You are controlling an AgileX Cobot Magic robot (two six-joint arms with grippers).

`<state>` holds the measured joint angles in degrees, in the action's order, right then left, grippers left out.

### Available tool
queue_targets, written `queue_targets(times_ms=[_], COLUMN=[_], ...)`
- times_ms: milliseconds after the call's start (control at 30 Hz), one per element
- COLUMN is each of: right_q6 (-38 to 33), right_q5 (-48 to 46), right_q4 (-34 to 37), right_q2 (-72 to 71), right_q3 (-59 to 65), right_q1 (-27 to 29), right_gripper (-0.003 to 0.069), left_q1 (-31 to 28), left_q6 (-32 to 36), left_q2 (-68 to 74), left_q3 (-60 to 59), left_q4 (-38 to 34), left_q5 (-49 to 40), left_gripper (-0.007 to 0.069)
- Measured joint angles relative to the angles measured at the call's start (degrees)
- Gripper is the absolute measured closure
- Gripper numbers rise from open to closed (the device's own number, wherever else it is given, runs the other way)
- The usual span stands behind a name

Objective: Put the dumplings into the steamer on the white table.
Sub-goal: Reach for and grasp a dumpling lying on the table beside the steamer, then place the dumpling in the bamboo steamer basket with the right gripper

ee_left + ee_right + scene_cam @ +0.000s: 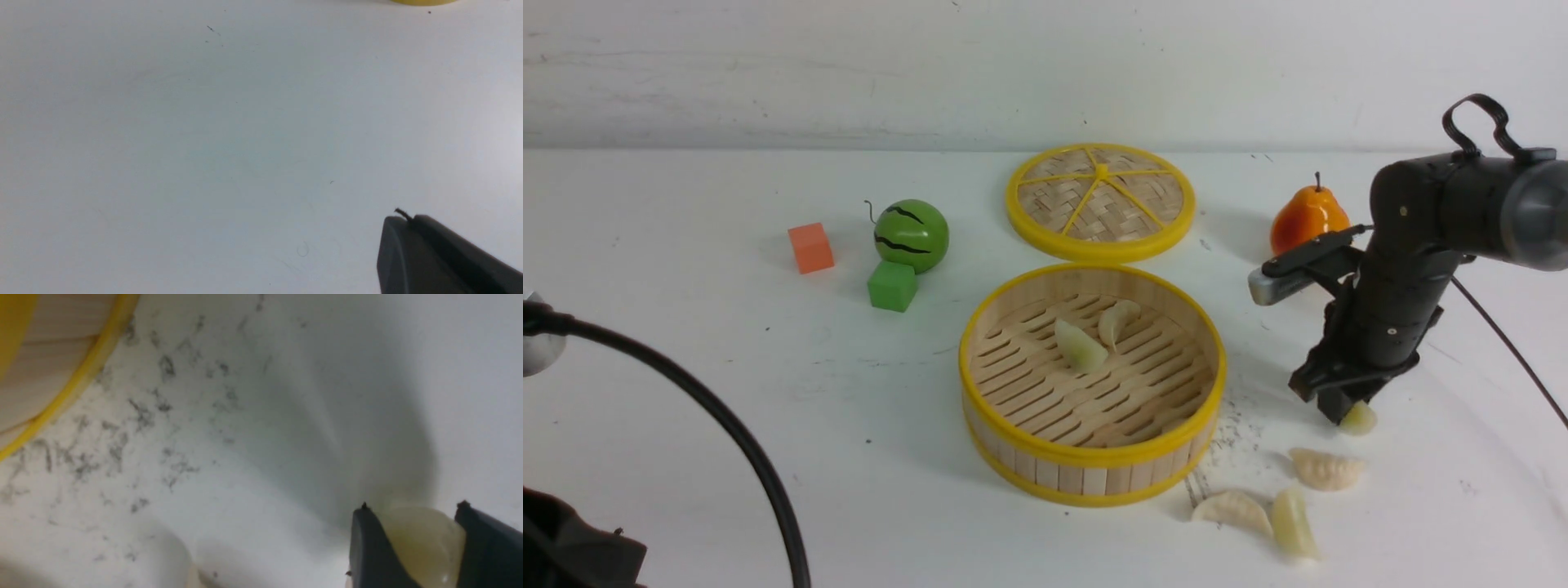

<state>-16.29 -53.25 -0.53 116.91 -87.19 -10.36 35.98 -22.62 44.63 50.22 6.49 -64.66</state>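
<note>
Dumpling (pixel 427 543): pale green, between the fingertips of the right gripper (pixel 408 539), near the table's right edge side, right of the steamer.
Long axis: appears to run along the fingers; partly hidden.
Right gripper: closed on that dumpling, jaws pressing both sides.
Way to go: steamer (pixel 1094 478) lies leftward of the gripper; the right arm is nearer.
Steamer: mid-table, two dumplings on its slats.
Waiting dumplings: cream one (pixel 1327 469), another cream (pixel 1235 512) and green (pixel 1293 524), toward the white table's (pixel 890 490) near right corner.
Left gripper: shut, over the near left part, well apart.
</note>
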Motion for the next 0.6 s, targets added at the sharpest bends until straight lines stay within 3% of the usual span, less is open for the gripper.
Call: queue_targets(times_ms=[133, 333, 433, 600], right_q6=[2.2, 4.6, 7.9, 11.0], right_q5=[-1.1, -0.4, 3.0, 12.5], right_q4=[0.1, 3.4, 4.2, 4.2], right_q2=[-3.7, -6.5, -3.3, 2.6], right_q3=[-2.7, -9.8, -12.2, -12.6], right_q1=[-3.2, -15.6, -20.6, -24.6], right_gripper=[0.0405, 0.0407, 0.0407, 0.0407], left_q1=[0.0, 0.0, 0.0, 0.0], left_q6=[0.0, 0.0, 0.0, 0.8], left_q2=[0.0, 0.0, 0.0, 0.0], left_q3=[0.0, 0.0, 0.0, 0.0], left_q4=[0.1, 0.1, 0.2, 0.2], left_q5=[0.0, 0.9, 1.1, 1.4], left_gripper=[0.0637, 0.0635, 0.0635, 0.0634])
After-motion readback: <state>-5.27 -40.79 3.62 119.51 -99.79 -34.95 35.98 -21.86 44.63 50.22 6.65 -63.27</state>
